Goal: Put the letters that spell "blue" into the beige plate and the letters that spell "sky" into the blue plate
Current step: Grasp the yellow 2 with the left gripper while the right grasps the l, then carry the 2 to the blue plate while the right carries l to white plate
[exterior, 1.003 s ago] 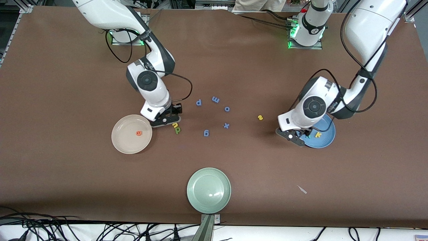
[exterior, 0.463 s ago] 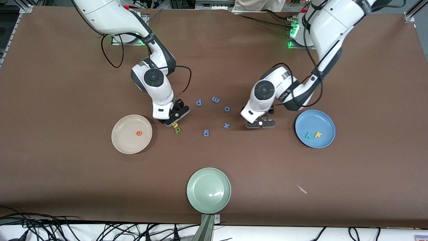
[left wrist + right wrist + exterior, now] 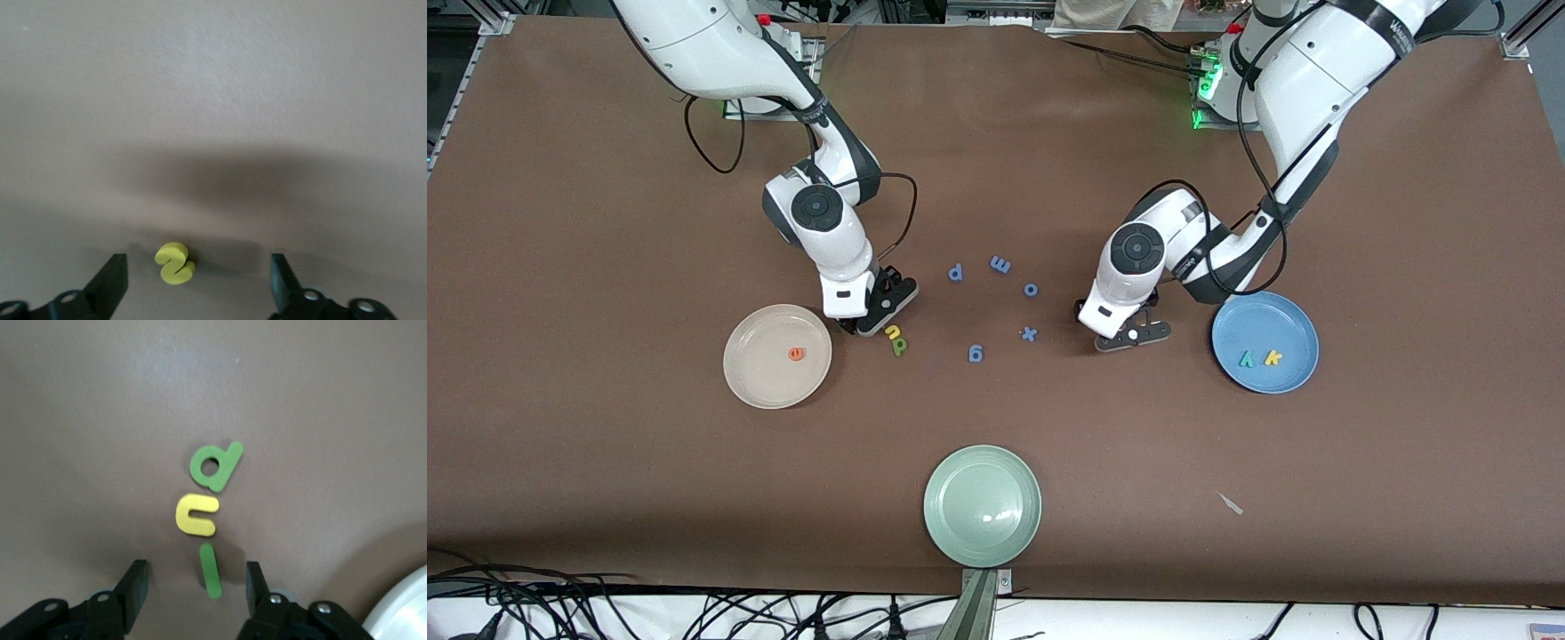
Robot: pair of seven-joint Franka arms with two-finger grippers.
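Observation:
My left gripper [image 3: 198, 283] [image 3: 1129, 336] stands open low over the table, its fingers on either side of the yellow "s" [image 3: 175, 263] without touching it. The front view hides that letter. My right gripper [image 3: 195, 587] [image 3: 871, 322] is open too, with the thin green "l" [image 3: 210, 570] lying between its fingers. In line with the "l" lie the yellow "u" [image 3: 195, 514] [image 3: 892, 332] and the green "b" [image 3: 215, 467] [image 3: 899, 347]. The orange "e" [image 3: 796, 354] rests in the beige plate [image 3: 756, 373]. The blue plate [image 3: 1263, 320] holds the teal "y" [image 3: 1246, 359] and yellow "k" [image 3: 1272, 357].
Several all-blue letters [image 3: 1000, 264] are scattered on the table between the two grippers. A pale green plate [image 3: 982, 505] sits close to the front camera. A small white scrap [image 3: 1230, 503] lies nearer the camera than the blue plate.
My left arm has swung from over the blue plate to the yellow "s" and come down around it. My right gripper has turned and shifted slightly beside the "u".

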